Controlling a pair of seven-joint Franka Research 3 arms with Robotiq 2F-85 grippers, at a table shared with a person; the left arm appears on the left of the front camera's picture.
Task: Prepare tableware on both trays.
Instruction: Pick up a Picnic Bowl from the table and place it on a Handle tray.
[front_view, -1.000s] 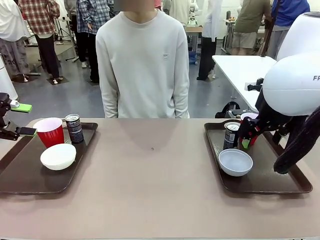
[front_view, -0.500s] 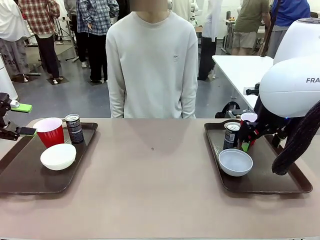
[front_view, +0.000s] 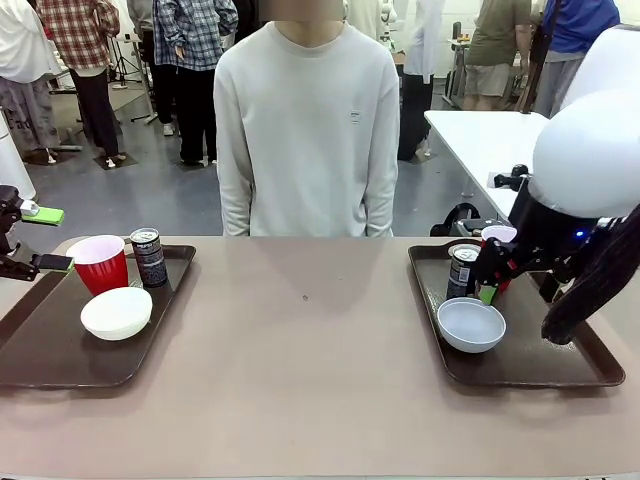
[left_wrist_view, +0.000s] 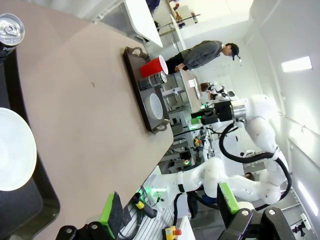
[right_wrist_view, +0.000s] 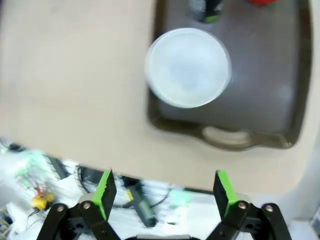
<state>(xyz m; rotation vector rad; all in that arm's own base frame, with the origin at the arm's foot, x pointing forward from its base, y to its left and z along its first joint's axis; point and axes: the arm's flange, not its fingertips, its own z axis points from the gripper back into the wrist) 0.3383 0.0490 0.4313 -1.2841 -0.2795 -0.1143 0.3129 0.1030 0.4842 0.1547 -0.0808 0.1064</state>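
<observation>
In the right wrist view, the right pincer (right_wrist_view: 166, 196) gapes empty at bottom centre; the bowl (right_wrist_view: 188, 67) sits above it on its tray (right_wrist_view: 292, 107), apart.

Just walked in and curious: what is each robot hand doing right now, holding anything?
Left hand: open, holding nothing.
Right hand: open, holding nothing, above the pale grey-blue bowl on the dark brown rectangular plastic tray.
</observation>
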